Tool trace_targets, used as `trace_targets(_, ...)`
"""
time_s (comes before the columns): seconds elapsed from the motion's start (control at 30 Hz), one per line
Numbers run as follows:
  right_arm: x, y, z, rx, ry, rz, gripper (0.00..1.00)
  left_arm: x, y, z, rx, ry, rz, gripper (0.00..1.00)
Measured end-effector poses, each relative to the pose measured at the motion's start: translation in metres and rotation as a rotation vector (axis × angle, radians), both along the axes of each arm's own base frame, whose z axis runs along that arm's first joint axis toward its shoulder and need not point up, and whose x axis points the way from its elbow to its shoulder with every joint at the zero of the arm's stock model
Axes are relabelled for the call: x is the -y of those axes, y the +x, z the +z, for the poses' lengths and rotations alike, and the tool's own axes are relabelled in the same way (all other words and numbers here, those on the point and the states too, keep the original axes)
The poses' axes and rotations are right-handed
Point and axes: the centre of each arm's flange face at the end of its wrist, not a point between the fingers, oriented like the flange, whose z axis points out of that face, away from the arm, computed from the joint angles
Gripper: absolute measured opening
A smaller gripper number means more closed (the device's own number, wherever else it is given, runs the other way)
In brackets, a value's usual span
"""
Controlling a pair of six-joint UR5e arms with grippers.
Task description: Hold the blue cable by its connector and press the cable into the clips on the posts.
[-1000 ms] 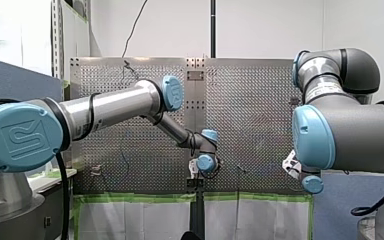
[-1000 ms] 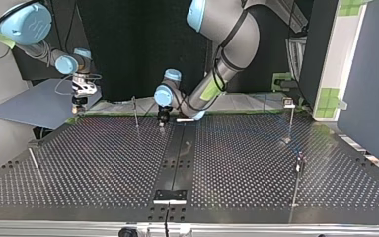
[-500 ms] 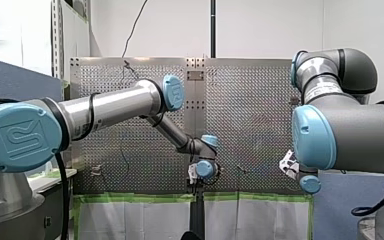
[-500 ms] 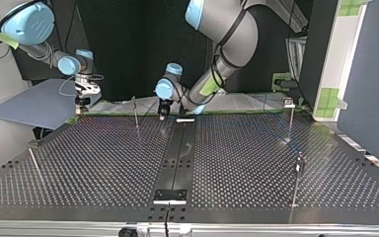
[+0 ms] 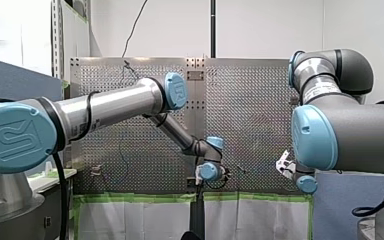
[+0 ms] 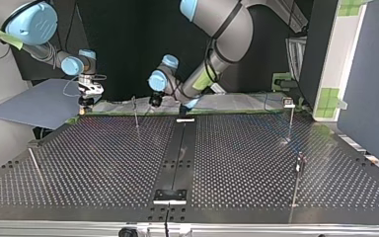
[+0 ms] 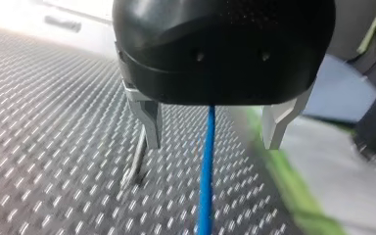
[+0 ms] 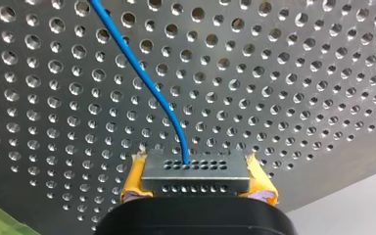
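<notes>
In the left wrist view my left gripper stands open. Its metal fingers are wide apart, and the blue cable runs free between them without touching either. A thin post stands on the plate just beside one finger. In the right wrist view my right gripper is shut, its yellow pads on the grey connector. The blue cable leads away from the connector over the perforated plate. In the top view my left gripper hangs near the far edge, with my right gripper further left.
Thin posts stand on the perforated table: one near the far edge, two at the top view's right, and one at the left. A black strip runs down the middle. Green tape lines the far edge.
My left gripper has opened and let the cable go, then lifted and moved toward the top view's left. My right gripper has shifted slightly, still shut on the connector.
</notes>
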Motion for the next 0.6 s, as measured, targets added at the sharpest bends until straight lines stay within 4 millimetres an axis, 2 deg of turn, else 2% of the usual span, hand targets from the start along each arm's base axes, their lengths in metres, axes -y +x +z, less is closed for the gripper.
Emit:
trace_targets(0.27,-0.002,0.006,-0.001,0.002,-0.002,0.009,0.0,0.015,-0.027,0.022,-0.009,0.031,-0.102,1.0)
trace_targets(0.6,-0.003,0.008,-0.002,0.007,0.002,0.013,0.0,0.024,-0.043,0.057,0.024,-0.039,-0.15,1.0)
